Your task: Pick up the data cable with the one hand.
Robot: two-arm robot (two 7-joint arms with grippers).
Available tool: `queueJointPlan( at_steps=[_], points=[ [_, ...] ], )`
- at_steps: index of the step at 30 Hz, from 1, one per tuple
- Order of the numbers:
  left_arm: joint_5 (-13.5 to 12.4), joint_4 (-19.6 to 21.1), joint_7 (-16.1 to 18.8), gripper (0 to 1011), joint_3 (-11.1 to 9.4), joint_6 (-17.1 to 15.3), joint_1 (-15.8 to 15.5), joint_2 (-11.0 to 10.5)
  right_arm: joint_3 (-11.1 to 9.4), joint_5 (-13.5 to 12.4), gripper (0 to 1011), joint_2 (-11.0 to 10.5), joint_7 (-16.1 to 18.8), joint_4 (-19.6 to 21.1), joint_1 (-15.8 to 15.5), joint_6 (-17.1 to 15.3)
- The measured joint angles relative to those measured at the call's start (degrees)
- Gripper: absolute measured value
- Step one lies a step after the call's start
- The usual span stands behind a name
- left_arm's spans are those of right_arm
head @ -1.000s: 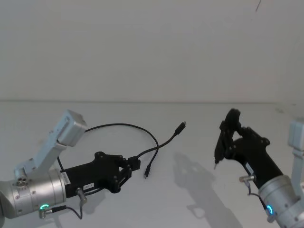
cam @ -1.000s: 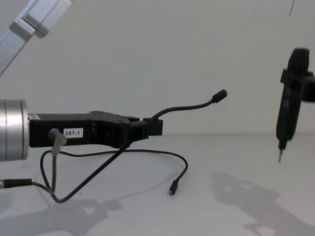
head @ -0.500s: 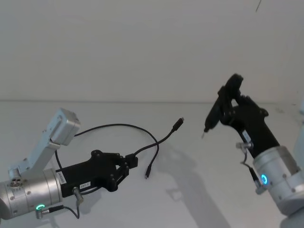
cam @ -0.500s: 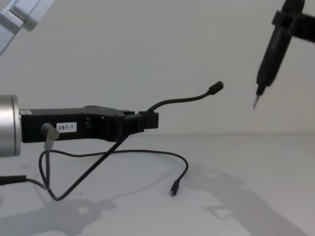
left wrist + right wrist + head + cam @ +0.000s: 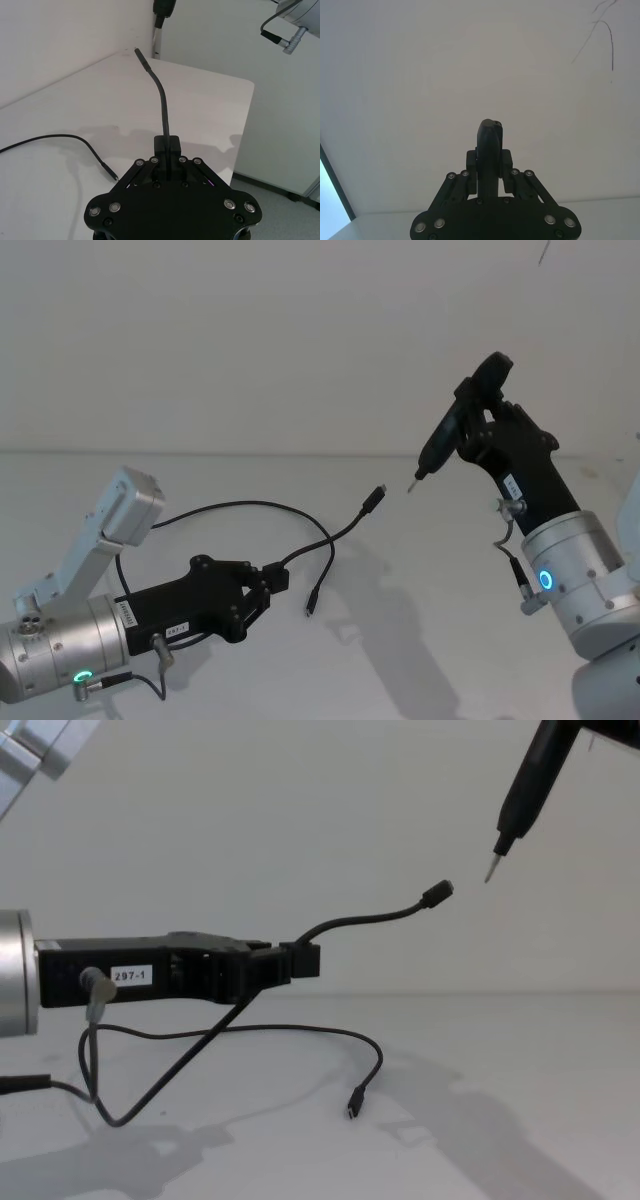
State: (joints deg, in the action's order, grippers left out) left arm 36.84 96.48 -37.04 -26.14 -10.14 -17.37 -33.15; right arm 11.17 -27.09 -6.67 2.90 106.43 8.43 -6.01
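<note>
The data cable (image 5: 240,503) is a thin black loop trailing over the white table. My left gripper (image 5: 278,578) is shut on it near one end. From the fingers a short stiff length (image 5: 370,917) rises to a raised plug (image 5: 437,893). The rest hangs down, and its other plug (image 5: 352,1103) rests on the table. In the left wrist view the gripped length (image 5: 162,105) stands straight out from the left gripper (image 5: 168,147). My right gripper (image 5: 480,418) is raised and shut on a slim black pen-like tool (image 5: 525,790). The tool's metal tip (image 5: 412,485) hovers close beside the raised plug (image 5: 377,498).
The white table (image 5: 450,640) runs back to a plain white wall. A short grey wire with a metal plug (image 5: 92,985) hangs from my left wrist. The table's far corner and edge (image 5: 247,100) lie beyond the raised plug.
My right arm has lifted and swung the pen-like tool to the left, so its tip now sits near the raised plug. The left gripper still holds the cable, almost unmoved.
</note>
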Motion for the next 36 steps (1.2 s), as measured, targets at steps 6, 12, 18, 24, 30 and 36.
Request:
queueJointPlan(
  at_steps=[6, 12, 18, 24, 30, 36],
  points=[
    [0.07, 0.05, 0.00, 43, 0.06, 0.03, 0.06, -0.03, 0.11, -0.64, 279, 0.34, -0.02, 0.28, 0.14, -0.52],
    [0.11, 0.09, 0.00, 43, 0.10, 0.06, 0.09, -0.06, 0.45, -1.22, 279, 0.57, -0.03, 0.91, 0.03, -0.99],
    [0.14, 0.13, 0.00, 43, 0.13, 0.09, 0.13, -0.08, 1.04, -1.43, 279, 0.78, -0.09, 1.05, -0.09, -1.02],
    [0.16, 0.14, 0.00, 43, 0.14, 0.09, 0.14, -0.08, 1.53, -1.22, 279, 1.08, -0.06, 0.29, 0.01, -0.34],
    [0.17, 0.14, -0.01, 43, 0.15, 0.09, 0.14, -0.08, 1.86, -0.37, 279, 1.43, 0.29, -1.03, 0.36, 1.32],
    [0.17, 0.14, -0.01, 43, 0.15, 0.09, 0.14, -0.08, 1.95, 0.75, 279, 1.84, 0.79, -3.00, 1.10, 3.51]
  ],
)
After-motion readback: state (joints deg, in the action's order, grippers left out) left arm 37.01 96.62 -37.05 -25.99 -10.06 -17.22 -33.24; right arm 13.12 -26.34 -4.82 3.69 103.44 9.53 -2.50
